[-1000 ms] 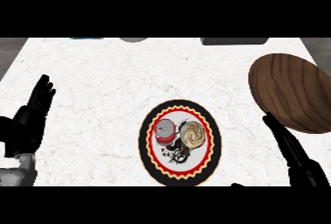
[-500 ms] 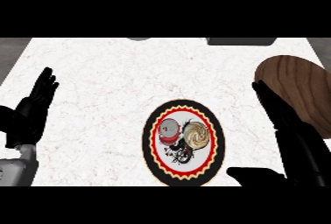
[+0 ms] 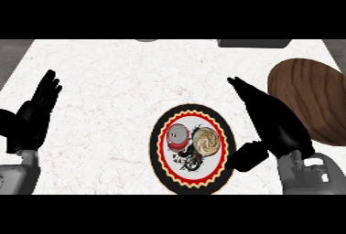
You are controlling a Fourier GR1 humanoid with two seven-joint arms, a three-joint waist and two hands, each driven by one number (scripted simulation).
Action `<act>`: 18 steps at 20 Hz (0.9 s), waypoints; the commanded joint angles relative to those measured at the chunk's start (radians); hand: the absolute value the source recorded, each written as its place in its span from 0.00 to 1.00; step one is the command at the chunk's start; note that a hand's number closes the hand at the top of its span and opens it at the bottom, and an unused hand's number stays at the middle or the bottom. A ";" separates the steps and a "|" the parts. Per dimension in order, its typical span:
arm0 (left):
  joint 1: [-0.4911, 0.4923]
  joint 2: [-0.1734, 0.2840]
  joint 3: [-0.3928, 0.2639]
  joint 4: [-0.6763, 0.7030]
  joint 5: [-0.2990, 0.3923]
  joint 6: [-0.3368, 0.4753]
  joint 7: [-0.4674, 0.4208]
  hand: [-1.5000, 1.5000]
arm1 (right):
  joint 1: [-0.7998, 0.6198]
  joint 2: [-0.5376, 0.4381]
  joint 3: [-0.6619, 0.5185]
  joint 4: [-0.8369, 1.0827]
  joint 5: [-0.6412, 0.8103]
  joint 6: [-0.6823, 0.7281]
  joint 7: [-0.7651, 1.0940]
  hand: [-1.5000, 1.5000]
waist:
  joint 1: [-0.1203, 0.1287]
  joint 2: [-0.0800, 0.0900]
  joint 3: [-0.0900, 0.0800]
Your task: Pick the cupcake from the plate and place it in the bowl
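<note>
The right hand (image 3: pixel 273 125) is hovering at lower right, fingers straight, thumb spread, holding nothing. Just left of it the cupcake (image 3: pixel 207 142) is sitting on the plate (image 3: pixel 157 145) beside a red-and-grey item (image 3: pixel 178 136). It is probably light and soft, best pinched by its sides. The left hand (image 3: pixel 35 114) is resting open at left. The wooden bowl (image 3: pixel 310 98) is lying at upper right on the desk (image 3: pixel 115 77).

The white marble worktop (image 3: pixel 121 77) lies bare between the left robot hand (image 3: pixel 34 114) and the patterned plate (image 3: pixel 192 180), and across its far half. The right robot hand (image 3: pixel 270 119), fingers straight, fills the gap between the plate and the wooden bowl (image 3: pixel 310 98), its thumb just beside the plate's rim
</note>
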 commanded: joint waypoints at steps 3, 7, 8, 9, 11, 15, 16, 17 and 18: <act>0.054 -0.024 -0.002 -0.004 -0.023 0.003 -0.042 0.50 | -0.087 0.079 0.028 0.167 -0.074 0.128 0.103 0.00 | -0.005 -0.002 0.001; 0.043 -0.003 0.028 -0.005 -0.004 -0.019 -0.040 0.50 | -0.074 0.037 0.026 0.244 -0.136 0.200 0.104 0.00 | -0.008 -0.002 0.001; -0.006 -0.024 0.005 0.004 -0.031 0.017 0.014 0.50 | -0.090 0.042 0.025 0.304 -0.139 0.199 0.073 0.00 | -0.011 0.000 0.001; -0.023 -0.002 0.027 0.001 -0.015 -0.006 0.011 0.50 | -0.103 0.076 0.059 0.309 -0.125 0.197 0.119 0.00 | -0.010 -0.002 0.001; 0.049 -0.012 0.019 -0.055 -0.017 -0.001 0.003 0.50 | -0.123 0.096 0.055 0.350 -0.148 0.212 0.148 0.00 | 0.001 -0.004 0.001; 0.030 -0.056 -0.007 -0.063 -0.056 0.036 0.041 0.50 | -0.155 0.060 0.067 0.370 -0.042 0.181 0.063 0.00 | -0.011 -0.004 0.002; -0.015 -0.003 0.052 0.004 -0.010 -0.028 0.024 0.50 | -0.108 0.051 0.113 0.263 -0.015 0.184 0.095 0.00 | -0.022 -0.005 0.001; -0.008 -0.042 0.033 -0.001 -0.034 -0.002 0.003 0.50 | -0.091 0.072 0.126 0.280 0.027 0.150 0.069 0.00 | -0.020 -0.004 0.002; 0.019 -0.030 0.027 -0.046 -0.030 -0.012 0.038 0.50 | -0.104 0.085 0.151 0.298 0.076 0.124 0.056 0.00 | -0.015 -0.005 0.002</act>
